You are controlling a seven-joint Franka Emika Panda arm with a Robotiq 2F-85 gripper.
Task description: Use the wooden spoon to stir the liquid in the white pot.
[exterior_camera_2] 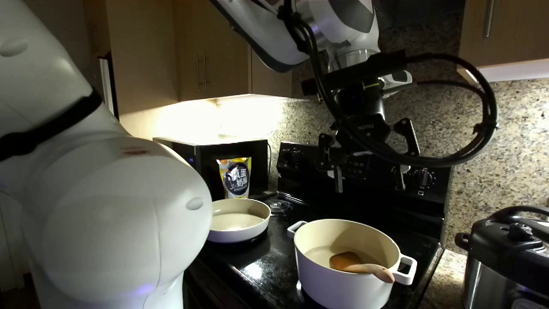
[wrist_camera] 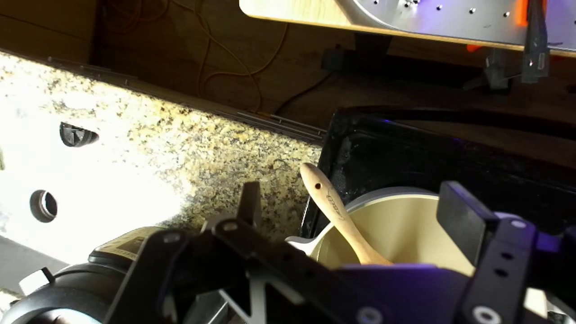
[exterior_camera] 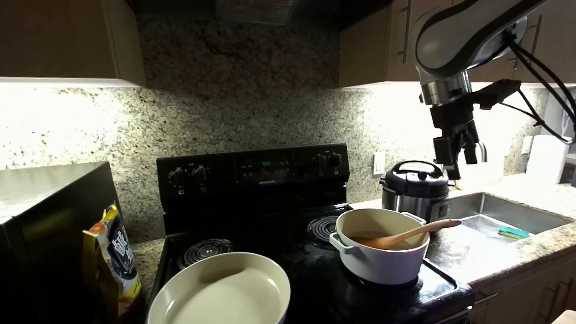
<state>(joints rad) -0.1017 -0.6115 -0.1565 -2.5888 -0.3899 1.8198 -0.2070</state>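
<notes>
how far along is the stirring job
In place so far: the wooden spoon is in the white pot, its handle sticking out over the rim. In hand: nothing; the gripper hangs open above, apart from the spoon. Left, most likely: grasp that handle and stir the liquid. Whether any stirring has happened already, these pictures can't settle.

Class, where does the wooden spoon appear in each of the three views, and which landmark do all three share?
In an exterior view, the wooden spoon is lower right, handle slanting up rightward.
In an exterior view, the wooden spoon is near the bottom, right of centre.
Wrist view: wooden spoon below and right of centre, bowl hidden.
Shared landmark: the white pot holding it.
</notes>
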